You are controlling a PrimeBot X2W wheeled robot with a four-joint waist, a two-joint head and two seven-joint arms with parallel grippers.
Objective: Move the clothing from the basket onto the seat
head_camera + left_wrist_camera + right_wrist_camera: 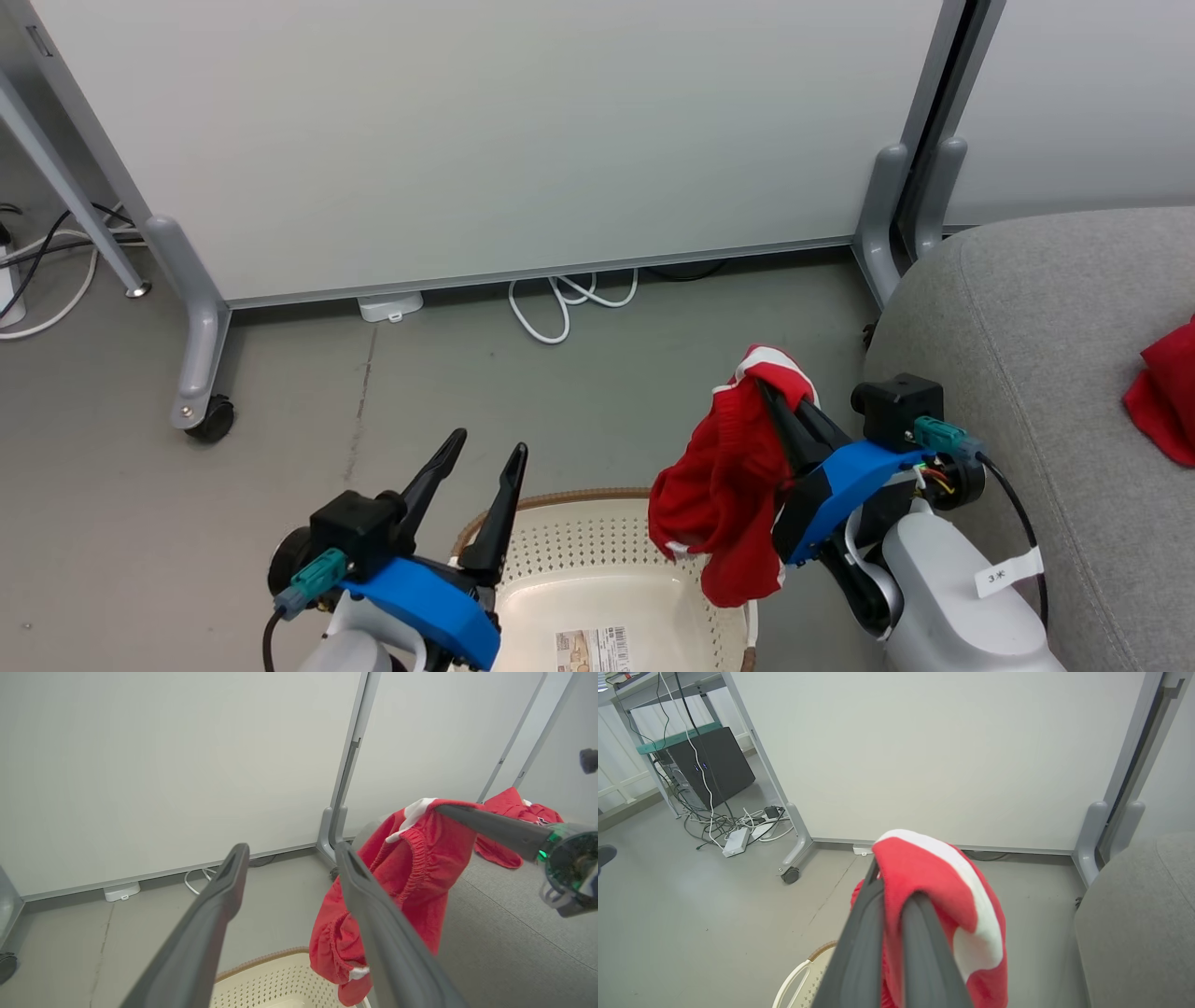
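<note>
Fingers (798,429) of our right gripper (767,390) pinch the shorts (719,485), left gripper (488,442) spread and empty, so we should carry them well over the basket before releasing.

From the head, steeply down, basket (597,534) at bottom centre. From each wrist, low, forward toward the partition (467,140), near the shorts (719,485); all three shared throughout.
</note>
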